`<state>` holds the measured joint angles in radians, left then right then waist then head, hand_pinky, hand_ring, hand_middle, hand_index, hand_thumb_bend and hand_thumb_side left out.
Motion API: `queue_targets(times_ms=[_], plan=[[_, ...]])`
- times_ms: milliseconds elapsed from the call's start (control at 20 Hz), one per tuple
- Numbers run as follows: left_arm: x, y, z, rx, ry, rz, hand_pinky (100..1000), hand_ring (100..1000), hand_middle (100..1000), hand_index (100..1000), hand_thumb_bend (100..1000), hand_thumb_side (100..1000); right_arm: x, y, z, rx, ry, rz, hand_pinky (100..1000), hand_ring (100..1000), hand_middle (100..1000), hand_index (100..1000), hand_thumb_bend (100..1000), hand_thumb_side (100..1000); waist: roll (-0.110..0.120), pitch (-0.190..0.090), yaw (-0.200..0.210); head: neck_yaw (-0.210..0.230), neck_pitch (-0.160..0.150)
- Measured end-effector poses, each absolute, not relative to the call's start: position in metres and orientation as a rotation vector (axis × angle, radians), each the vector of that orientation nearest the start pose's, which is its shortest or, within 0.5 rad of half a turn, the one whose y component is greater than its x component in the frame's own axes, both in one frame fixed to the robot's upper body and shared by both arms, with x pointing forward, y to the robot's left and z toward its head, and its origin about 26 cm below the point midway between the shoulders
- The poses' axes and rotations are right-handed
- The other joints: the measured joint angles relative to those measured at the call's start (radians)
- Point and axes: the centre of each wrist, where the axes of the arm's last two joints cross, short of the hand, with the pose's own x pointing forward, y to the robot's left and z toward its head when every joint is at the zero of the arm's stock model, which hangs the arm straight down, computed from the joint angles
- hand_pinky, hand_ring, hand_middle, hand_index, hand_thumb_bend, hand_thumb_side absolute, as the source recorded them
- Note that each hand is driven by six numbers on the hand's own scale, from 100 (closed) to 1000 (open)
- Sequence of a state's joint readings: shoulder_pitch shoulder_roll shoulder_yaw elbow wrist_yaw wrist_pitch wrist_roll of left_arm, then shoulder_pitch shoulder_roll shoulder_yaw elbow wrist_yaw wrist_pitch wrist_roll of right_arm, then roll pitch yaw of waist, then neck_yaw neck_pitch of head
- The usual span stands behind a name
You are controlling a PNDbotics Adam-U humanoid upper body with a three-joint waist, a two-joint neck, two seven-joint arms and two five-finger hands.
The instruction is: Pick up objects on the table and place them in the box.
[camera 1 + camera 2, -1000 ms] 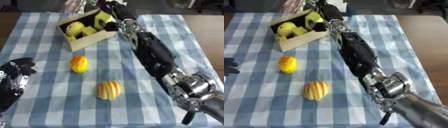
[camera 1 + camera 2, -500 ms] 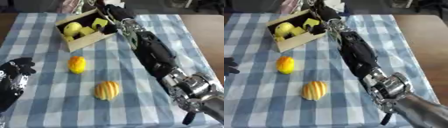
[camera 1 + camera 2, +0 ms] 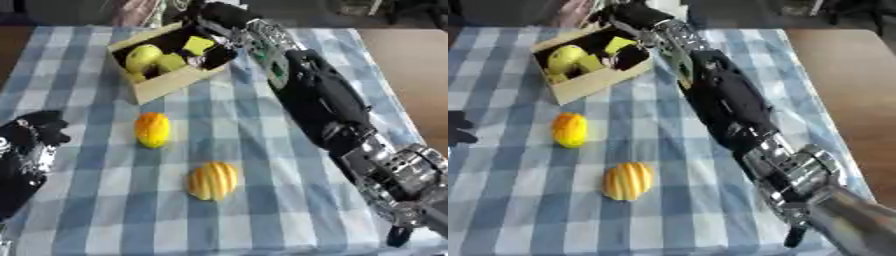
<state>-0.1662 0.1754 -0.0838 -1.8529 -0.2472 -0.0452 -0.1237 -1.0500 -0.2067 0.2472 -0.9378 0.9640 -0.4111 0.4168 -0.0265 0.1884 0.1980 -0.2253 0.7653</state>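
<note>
My right hand (image 3: 210,45) is above the box (image 3: 166,85), finger state indeterminate. My left hand (image 3: 39,132) rests relaxed, lower left. Orange fruit (image 3: 152,129) and ribbed yellow-orange bread roll lie on the cloth.

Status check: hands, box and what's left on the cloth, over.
Right hand above box, fingers hidden. Left hand idle at left edge. Orange fruit and ribbed yellow bread roll on the cloth. Nothing blocking them.

A: Cloth (image 3: 262,200) on the worktop?
B: Blue-and-white check.
A: Box (image 3: 171,82)?
B: Tan outside, dark inside, holding yellow-green pieces.
A: Loose food?
B: Orange-yellow fruit (image 3: 152,129); yellow bread roll with orange stripes.
</note>
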Motion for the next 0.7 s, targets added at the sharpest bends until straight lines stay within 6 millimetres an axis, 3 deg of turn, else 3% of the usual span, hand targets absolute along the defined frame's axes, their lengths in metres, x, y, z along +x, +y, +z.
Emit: queue_targets(times_ms=[300, 700], plan=[[0.300, 0.233, 0.113, 0.179, -2.009, -0.549, 718, 590, 623, 774, 204, 681, 0.473, -0.122, 0.180, -0.525, -1.566, 2.092, 837, 797, 826, 929, 144, 452, 0.000, 0.000, -0.001, 0.003, 0.000], [0.300, 0.233, 0.113, 0.180, -2.009, -0.547, 718, 586, 622, 773, 205, 680, 0.468, -0.100, 0.159, -0.428, -1.531, 2.160, 840, 805, 858, 944, 162, 462, 0.000, 0.000, 0.000, -0.002, 0.000]])
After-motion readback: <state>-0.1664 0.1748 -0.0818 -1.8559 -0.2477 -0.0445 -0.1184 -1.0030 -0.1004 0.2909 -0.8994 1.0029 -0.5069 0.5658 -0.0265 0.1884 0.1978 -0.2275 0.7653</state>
